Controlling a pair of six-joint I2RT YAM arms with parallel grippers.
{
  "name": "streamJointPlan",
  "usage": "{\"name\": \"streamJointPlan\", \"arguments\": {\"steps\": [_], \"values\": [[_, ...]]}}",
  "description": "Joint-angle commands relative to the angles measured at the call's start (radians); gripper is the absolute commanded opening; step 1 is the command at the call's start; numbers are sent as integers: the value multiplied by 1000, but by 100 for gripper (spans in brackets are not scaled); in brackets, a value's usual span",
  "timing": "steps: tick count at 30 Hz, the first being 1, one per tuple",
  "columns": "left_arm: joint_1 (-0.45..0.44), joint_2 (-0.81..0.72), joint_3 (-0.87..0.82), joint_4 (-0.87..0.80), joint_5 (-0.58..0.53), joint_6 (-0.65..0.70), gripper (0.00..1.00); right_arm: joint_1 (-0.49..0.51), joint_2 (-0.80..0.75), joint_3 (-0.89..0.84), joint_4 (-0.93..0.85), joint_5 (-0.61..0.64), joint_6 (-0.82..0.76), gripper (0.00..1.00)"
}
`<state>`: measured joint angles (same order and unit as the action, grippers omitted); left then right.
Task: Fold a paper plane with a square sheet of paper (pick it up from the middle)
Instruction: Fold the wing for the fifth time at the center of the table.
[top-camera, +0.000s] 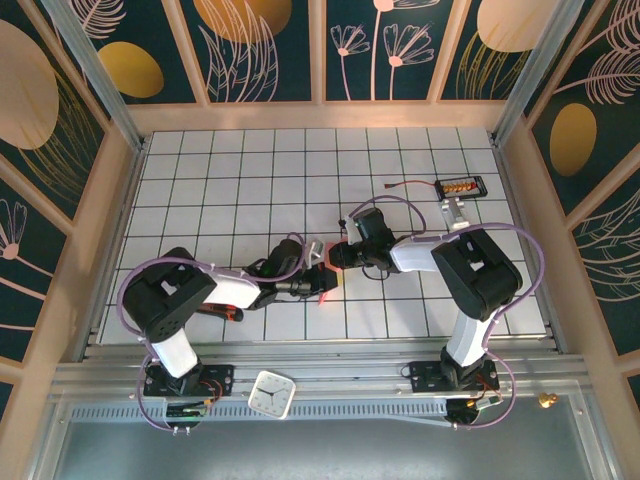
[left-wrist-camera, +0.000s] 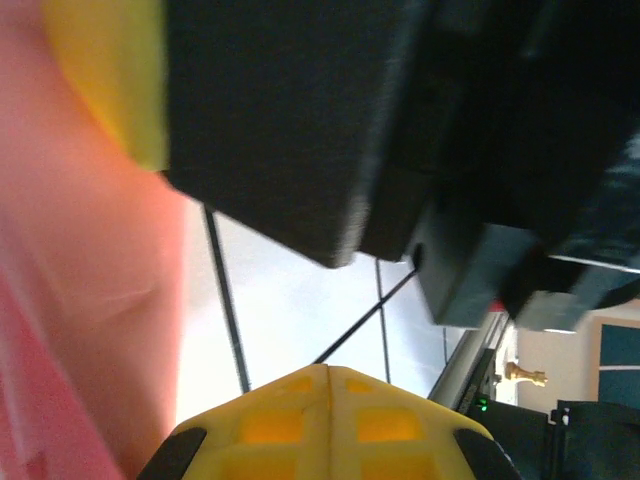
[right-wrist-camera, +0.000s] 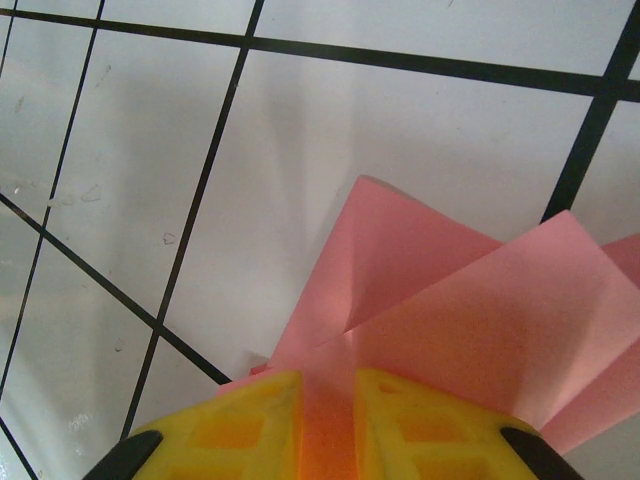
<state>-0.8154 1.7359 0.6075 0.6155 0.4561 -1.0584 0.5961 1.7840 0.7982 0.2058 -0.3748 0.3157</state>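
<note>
Your right pincer (right-wrist-camera: 327, 388) is part open over the pink sheet (right-wrist-camera: 470, 310), its folds fanning straight ahead of the tips, over the bench (right-wrist-camera: 150, 150). Your left pincer (left-wrist-camera: 325, 385) is clenched, with the sheet off to its left side. Is it gripping paper? Can't tell.

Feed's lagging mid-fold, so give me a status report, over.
Right gripper part open over folded pink paper. Left gripper shut beside it, grip unclear. Both crowded nose to nose.
</note>
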Motion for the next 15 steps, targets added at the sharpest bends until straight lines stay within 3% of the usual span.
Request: {"name": "streamJointPlan", "arguments": {"steps": [1, 15], "values": [[10, 23, -14, -13, 0, 12, 1, -15, 36, 1, -78, 57, -21, 22], [23, 46, -46, 9, 16, 3, 0, -14, 36, 2, -82, 59, -22, 23]]}}
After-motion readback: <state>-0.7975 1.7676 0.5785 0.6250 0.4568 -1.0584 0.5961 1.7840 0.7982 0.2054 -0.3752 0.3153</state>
